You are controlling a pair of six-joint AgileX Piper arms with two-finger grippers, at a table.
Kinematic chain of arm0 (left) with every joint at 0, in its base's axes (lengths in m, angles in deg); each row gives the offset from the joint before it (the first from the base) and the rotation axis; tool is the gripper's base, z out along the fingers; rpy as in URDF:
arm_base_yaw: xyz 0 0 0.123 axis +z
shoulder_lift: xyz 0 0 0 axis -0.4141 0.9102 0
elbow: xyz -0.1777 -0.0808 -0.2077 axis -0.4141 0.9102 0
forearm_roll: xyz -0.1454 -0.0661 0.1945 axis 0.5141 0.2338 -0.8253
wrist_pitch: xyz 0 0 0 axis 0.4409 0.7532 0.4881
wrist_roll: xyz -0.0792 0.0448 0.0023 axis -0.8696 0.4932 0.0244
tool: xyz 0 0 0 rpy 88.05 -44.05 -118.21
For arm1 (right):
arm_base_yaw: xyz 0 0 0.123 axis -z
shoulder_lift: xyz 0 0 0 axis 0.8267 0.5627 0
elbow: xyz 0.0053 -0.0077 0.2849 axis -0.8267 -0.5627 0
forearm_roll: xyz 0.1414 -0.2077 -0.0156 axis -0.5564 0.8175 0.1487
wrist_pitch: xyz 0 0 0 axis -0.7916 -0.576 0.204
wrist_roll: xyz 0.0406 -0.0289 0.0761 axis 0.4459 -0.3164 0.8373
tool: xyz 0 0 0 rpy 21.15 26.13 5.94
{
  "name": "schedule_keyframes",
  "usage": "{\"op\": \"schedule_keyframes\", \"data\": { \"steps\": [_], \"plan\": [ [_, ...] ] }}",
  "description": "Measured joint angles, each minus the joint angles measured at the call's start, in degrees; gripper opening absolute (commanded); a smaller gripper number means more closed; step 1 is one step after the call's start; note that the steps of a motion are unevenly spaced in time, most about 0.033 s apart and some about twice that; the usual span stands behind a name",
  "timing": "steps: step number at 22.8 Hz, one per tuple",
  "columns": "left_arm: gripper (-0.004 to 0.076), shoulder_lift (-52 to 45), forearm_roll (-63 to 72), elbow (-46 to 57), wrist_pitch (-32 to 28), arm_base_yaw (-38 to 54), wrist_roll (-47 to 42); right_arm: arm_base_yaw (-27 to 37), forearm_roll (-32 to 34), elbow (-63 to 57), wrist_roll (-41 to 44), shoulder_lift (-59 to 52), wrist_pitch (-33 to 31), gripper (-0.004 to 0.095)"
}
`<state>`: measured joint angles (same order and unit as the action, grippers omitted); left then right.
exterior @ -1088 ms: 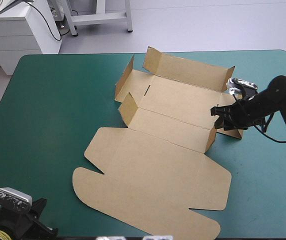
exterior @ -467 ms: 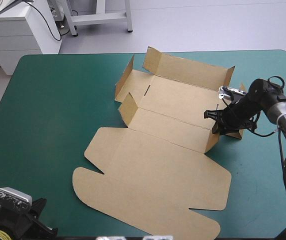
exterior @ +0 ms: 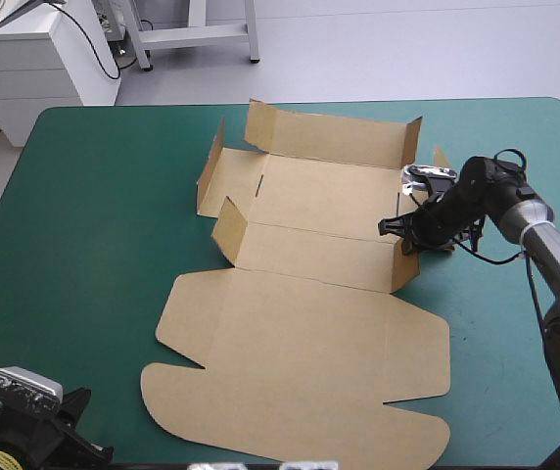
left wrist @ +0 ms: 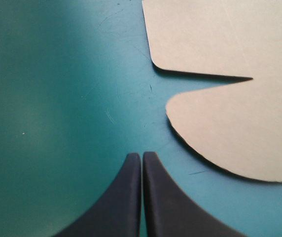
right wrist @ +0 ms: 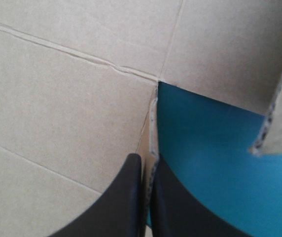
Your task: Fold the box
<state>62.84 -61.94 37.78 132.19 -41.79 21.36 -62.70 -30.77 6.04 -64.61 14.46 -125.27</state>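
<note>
The brown box (exterior: 300,323) lies mid-table as a cut sheet, its large lid panel flat toward the near edge. The far section has a back wall (exterior: 334,137) and left end flaps (exterior: 229,223) raised. My right gripper (exterior: 397,227) is at the right end of the front wall. In the right wrist view its black fingers (right wrist: 131,197) are all but shut (right wrist: 146,165), with the edge of an upright flap (right wrist: 152,133) between them. My left gripper (left wrist: 142,157) is shut on nothing over the cover at the near left corner. The lid's rounded flap (left wrist: 229,118) lies just ahead and to one side of it.
The teal-green cover (exterior: 94,215) stretches from the box to the table's left edge, and a narrower strip (exterior: 515,372) runs along the right. A white cabinet (exterior: 35,59) stands beyond the far left corner.
The right gripper has moved left with the flap in its fingers. The whole sheet has slid and turned toward the table's left. The left arm has stayed still.
</note>
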Motion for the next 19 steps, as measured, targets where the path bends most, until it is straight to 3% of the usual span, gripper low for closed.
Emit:
{"op": "schedule_keyframes", "data": {
  "steps": [8, 16, 19],
  "plan": [
    [-0.0008, 0.00, -0.19, 0.00, 0.00, 0.00, 0.00, -9.40, 18.43, 9.56, -2.71, 0.13, 2.93, -0.0002],
    [-0.0008, 0.00, -0.19, 0.00, 0.00, 0.00, 0.00, -9.98, 19.36, 20.21, -21.05, 3.59, -2.90, -0.0002],
    [-0.0008, 0.00, -0.13, 0.00, 0.00, 0.00, 0.00, -11.92, 19.65, 20.49, -31.01, 5.49, -0.05, -0.0002]
  ]
}}
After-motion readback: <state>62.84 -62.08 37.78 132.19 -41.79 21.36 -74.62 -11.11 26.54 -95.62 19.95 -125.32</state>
